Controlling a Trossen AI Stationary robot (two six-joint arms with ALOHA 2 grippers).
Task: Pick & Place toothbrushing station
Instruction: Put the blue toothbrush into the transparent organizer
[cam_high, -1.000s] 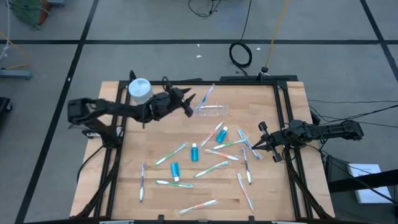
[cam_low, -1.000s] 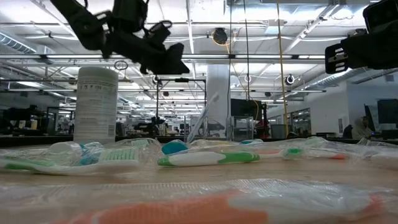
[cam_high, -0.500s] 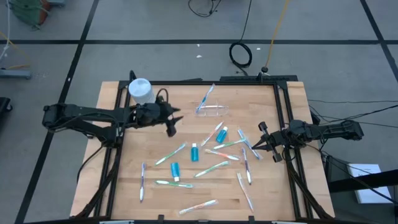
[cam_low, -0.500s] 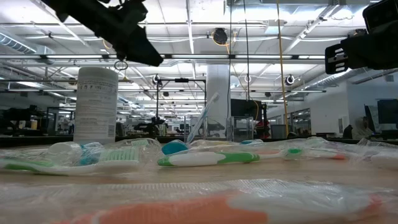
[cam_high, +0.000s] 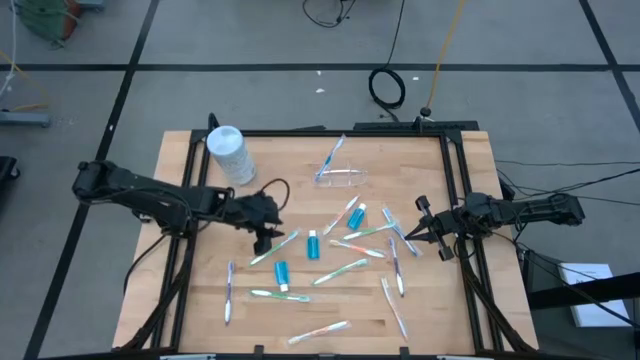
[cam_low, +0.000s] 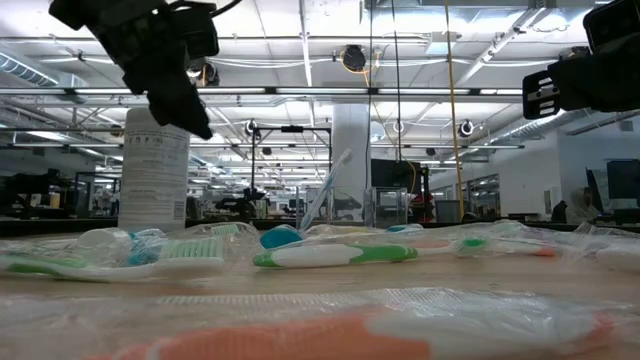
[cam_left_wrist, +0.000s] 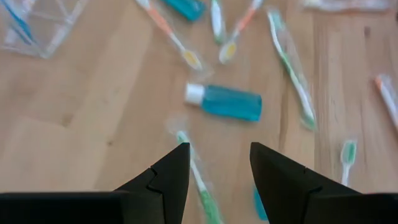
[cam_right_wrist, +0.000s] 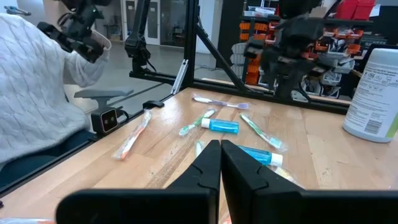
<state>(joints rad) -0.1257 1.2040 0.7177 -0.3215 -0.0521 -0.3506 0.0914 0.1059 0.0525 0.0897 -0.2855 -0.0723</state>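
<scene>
Green-and-white, the brush lying on the table just ahead of the left gripper looks light, stiff and slim, probably slick in its clear wrapper, so mid-handle seems the surest hold. Reaching from the left side, that gripper hangs low over it, jaws apart and empty. Beside the right edge, the right gripper waits pressed closed, holding nothing.

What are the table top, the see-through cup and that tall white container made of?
Table top: looks like light wood, matt, with visible grain and plank seams. Cup: seems to be clear, glossy plastic; the wood shows through it, and it stands upright with a toothbrush in it. Container: probably white plastic with a printed label; hard to tell for sure.
</scene>
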